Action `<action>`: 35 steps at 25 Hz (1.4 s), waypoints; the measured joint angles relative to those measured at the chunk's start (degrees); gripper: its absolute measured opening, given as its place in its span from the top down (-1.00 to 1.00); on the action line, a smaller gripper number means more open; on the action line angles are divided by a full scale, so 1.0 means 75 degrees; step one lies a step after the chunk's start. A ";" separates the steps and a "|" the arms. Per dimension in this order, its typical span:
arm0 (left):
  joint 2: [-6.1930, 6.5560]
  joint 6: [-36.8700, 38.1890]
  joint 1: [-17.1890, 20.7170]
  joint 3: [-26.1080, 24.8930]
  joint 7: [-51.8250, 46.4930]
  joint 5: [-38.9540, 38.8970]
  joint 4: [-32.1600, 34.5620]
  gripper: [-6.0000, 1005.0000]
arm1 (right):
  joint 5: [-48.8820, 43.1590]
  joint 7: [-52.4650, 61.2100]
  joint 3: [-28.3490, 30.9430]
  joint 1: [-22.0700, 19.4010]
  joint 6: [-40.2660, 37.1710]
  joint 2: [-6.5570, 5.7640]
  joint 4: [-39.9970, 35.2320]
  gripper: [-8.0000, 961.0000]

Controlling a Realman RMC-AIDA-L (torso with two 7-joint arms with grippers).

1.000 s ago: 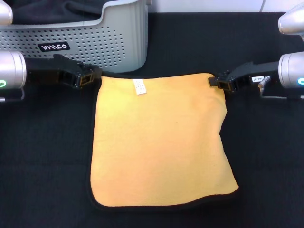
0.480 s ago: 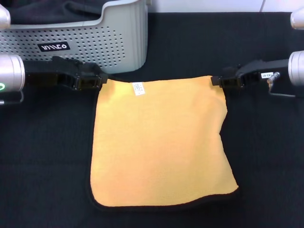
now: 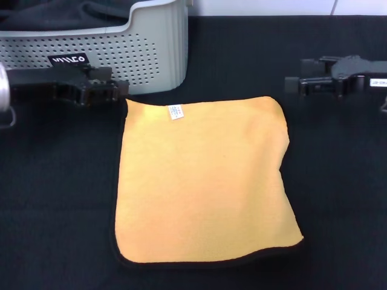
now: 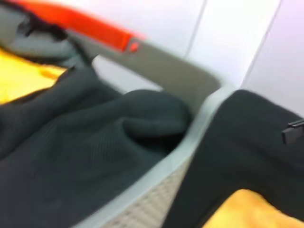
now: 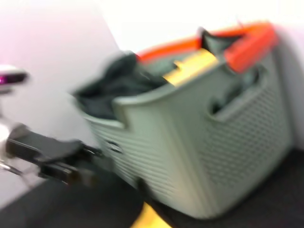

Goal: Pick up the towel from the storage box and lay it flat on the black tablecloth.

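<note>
- Head view tells you most of it: the towel (image 3: 204, 181) lies spread on the black tablecloth (image 3: 338, 199), orange-yellow side up, its small white label (image 3: 175, 112) near the far edge and the black trim showing along the near and left edges.
- You can count the job as essentially done; the towel is out of the storage box (image 3: 121, 54) and flat, with only a slight wave along its right edge that might want smoothing.
- Your left gripper (image 3: 115, 92) sits just off the towel's far left corner, in front of the box wall, holding nothing; its fingers are partly open.
- Your right gripper (image 3: 296, 84) is clear of the far right corner, empty; its fingers are wide apart and still opening.
- Left wrist view shows bunched dark fabric (image 4: 85, 142) in the box, beside something yellow (image 4: 19, 78).
- Nothing blocks either arm from pulling away; mind the box beside the left one.
</note>
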 joint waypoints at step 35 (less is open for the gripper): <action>0.1203 0.4567 0.1667 0.2501 0.3104 -0.4777 -0.0537 -0.18 | -0.3027 -0.1917 0.2378 -0.1721 -0.2166 0.1690 -0.3034 -0.87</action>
